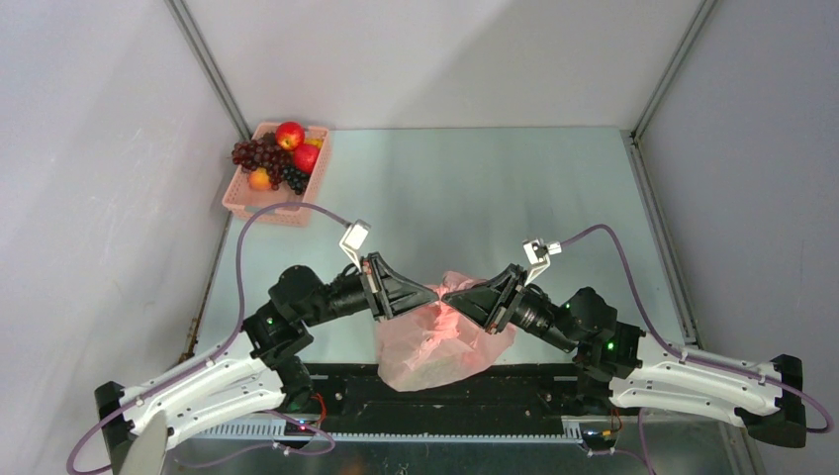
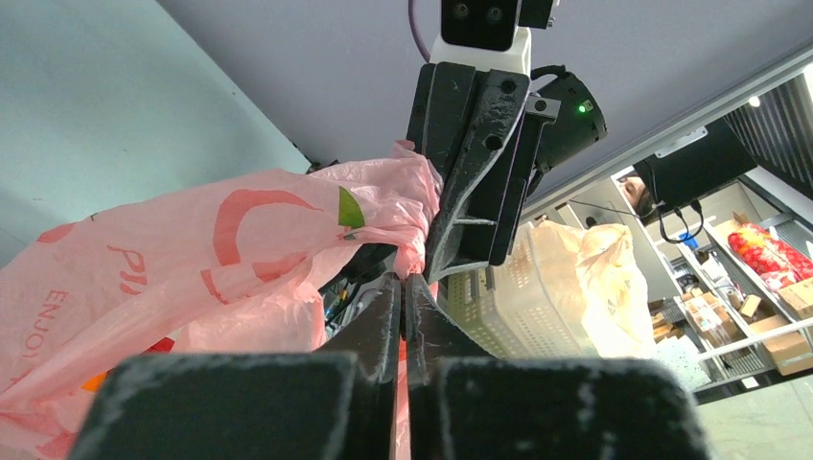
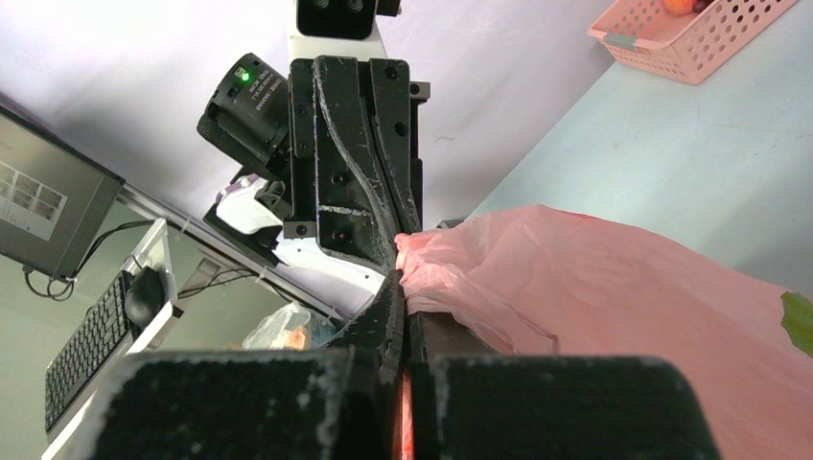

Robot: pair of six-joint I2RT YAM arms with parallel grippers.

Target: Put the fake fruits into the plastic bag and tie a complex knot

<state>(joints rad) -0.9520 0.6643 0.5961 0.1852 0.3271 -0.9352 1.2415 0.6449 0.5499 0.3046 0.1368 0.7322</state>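
The left end effector (image 1: pixel 427 293) and the right end effector (image 1: pixel 447 294) meet tip to tip above the near middle of the bench (image 1: pixel 475 188), almost touching. Each has its fingers pressed together, pinching a gathered fold of the plastic bag (image 1: pixel 440 346). Pink film shows in the seam of both pairs in the wrist views.

The bag's body sags below the tips and toward the arm bases. Red and orange shapes glow through the film, but which fruits they are cannot be told.

In each wrist view the opposite end effector looms straight ahead and blocks part of what lies beyond. Well apart, ahead and to the left of the left end effector, a pink lattice basket (image 1: pixel 247 203) sits in the bench's far corner. It holds red apples (image 1: pixel 290 135), a grape bunch (image 1: pixel 255 153) and an orange fruit (image 1: pixel 259 179). A purple cable (image 1: pixel 297 205) arcs from each wrist.
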